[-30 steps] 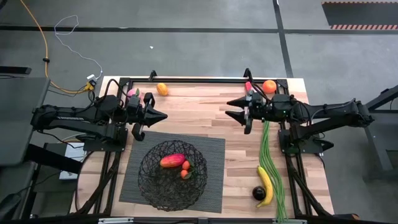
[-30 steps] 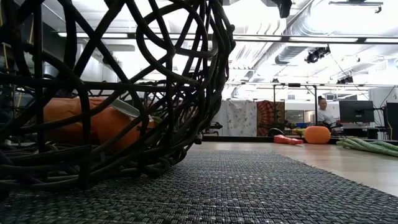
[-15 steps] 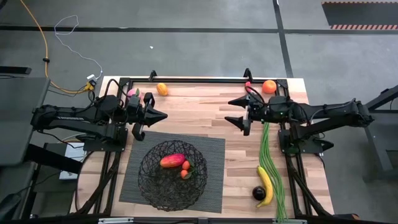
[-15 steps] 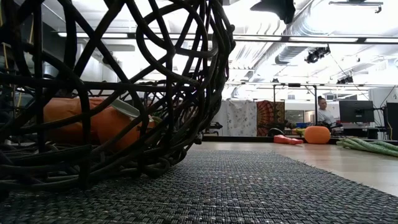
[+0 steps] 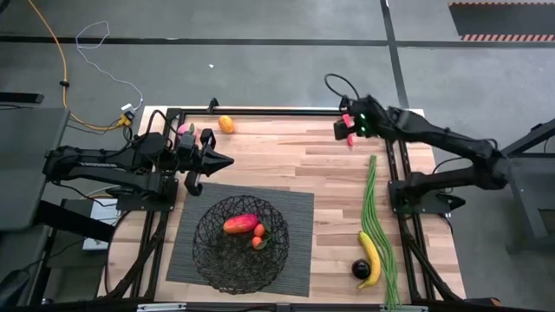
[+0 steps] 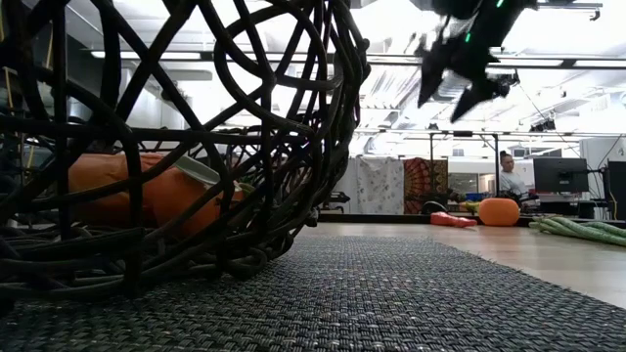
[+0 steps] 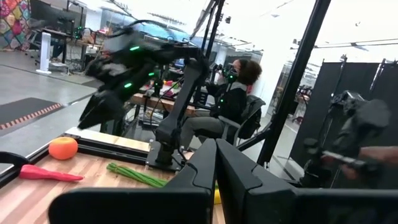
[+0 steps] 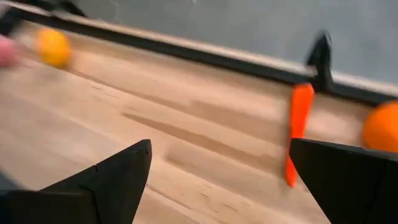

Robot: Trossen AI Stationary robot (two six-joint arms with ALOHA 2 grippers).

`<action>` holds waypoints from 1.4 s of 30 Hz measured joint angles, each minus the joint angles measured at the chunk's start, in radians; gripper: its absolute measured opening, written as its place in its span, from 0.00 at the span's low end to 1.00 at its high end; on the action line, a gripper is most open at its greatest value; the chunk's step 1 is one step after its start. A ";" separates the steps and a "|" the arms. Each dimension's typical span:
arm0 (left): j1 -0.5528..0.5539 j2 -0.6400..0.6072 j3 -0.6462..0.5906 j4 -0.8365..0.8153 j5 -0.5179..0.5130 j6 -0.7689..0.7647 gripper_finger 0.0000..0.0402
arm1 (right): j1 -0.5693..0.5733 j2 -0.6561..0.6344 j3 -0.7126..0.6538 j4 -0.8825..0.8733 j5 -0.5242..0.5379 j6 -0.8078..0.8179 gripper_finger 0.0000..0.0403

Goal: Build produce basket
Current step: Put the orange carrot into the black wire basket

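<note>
Right gripper: the right gripper point(image 5: 349, 130) hangs raised over the table's far right corner, its fingers point(image 8: 99, 180) spread apart with nothing between them; the low view shows it point(image 6: 456, 88) high above the tabletop.
Nearest produce: a red pepper point(image 8: 298, 127) and an orange point(image 8: 382, 127) lie on the wood just beyond the right gripper, by the far frame rail; the arm covers them in the high view.
Left gripper: the left gripper point(image 5: 224, 161) waits at the table's left side, just beyond the mat's far left corner; its fingers are closed together on nothing.
Basket: the black wire basket point(image 5: 241, 243) sits on the dark ribbed mat point(image 5: 299, 208) at the near middle, well apart from both grippers.
In the basket: a red-orange mango point(image 5: 240, 224) and small orange-red pieces beside it.
Still on the table: a small yellow-orange point(image 5: 226, 124) oval fruit at the far edge, long green beans point(image 5: 375, 204) down the right side, a yellow banana point(image 5: 371, 256) and a dark round fruit point(image 5: 360, 269) near their near end.
Background: a seated person point(image 7: 239, 93) beyond the table.
</note>
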 joint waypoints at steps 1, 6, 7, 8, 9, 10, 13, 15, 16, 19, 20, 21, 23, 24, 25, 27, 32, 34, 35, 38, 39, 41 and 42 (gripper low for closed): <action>0.000 0.000 0.000 0.000 -0.002 0.000 0.00 | -0.036 0.032 0.000 -0.005 -0.012 -0.011 0.90; 0.000 0.000 0.000 0.000 -0.035 0.000 0.00 | -0.191 0.206 0.000 0.013 -0.041 -0.054 0.90; 0.000 0.000 0.000 0.000 -0.044 0.000 0.00 | -0.216 0.242 -0.001 0.017 -0.061 -0.054 0.90; 0.000 0.000 0.000 0.000 -0.048 0.000 0.00 | -0.237 0.276 -0.001 0.021 -0.073 -0.054 0.90; 0.000 0.000 0.000 0.000 -0.049 0.000 0.00 | -0.254 0.307 -0.001 0.027 -0.084 -0.054 0.90; 0.000 0.000 0.000 0.000 -0.049 0.000 0.00 | -0.271 0.340 -0.001 0.037 -0.091 -0.054 0.90; 0.000 0.000 0.000 0.000 -0.049 0.000 0.00 | -0.306 0.422 -0.001 0.071 -0.126 -0.050 0.90; 0.000 0.000 0.000 0.000 -0.049 0.000 0.00 | -0.319 0.467 -0.001 0.086 -0.158 -0.036 0.90; 0.000 0.000 0.000 0.000 -0.049 0.005 0.00 | -0.323 0.487 -0.001 0.094 -0.168 -0.035 0.90; 0.000 0.000 0.000 0.000 -0.050 0.016 0.00 | -0.327 0.537 -0.001 0.109 -0.173 -0.035 0.90; 0.000 0.000 0.000 0.000 -0.053 0.016 0.00 | -0.327 0.552 -0.001 0.110 -0.173 -0.035 0.90; 0.000 0.000 0.000 0.000 -0.056 0.016 0.00 | -0.327 0.565 -0.001 0.110 -0.174 -0.033 0.89; 0.000 0.000 0.000 0.000 -0.059 0.018 0.00 | -0.327 0.586 -0.001 0.110 -0.174 -0.018 0.86; 0.000 0.000 0.000 0.000 -0.060 0.019 0.00 | -0.327 0.597 -0.001 0.111 -0.173 -0.016 0.84; 0.000 0.000 0.000 0.000 -0.061 0.019 0.00 | -0.327 0.605 -0.001 0.114 -0.173 -0.016 0.82; 0.000 0.000 0.000 0.000 -0.072 0.018 0.00 | -0.327 0.615 -0.001 0.117 -0.173 -0.017 0.76; 0.000 0.000 0.000 0.000 -0.079 0.018 0.00 | -0.327 0.622 -0.001 0.119 -0.166 -0.020 0.63; 0.000 0.000 0.000 0.000 -0.079 0.019 0.00 | -0.328 0.622 -0.001 0.118 -0.154 -0.020 0.58; 0.000 0.000 0.000 0.000 -0.079 0.019 0.00 | -0.328 0.622 -0.001 0.118 -0.153 -0.020 0.56; 0.000 0.000 0.000 0.000 -0.085 0.018 0.00 | -0.327 0.622 -0.001 0.117 -0.152 -0.020 0.48; 0.000 0.000 0.000 0.000 -0.090 0.018 0.00 | -0.327 0.622 -0.001 0.116 -0.152 -0.020 0.46; 0.000 0.000 0.000 0.000 -0.099 0.018 0.00 | -0.327 0.622 -0.001 0.115 -0.152 -0.020 0.42; 0.000 0.000 0.000 0.000 -0.101 0.018 0.00 | -0.327 0.622 -0.001 0.114 -0.151 -0.020 0.40</action>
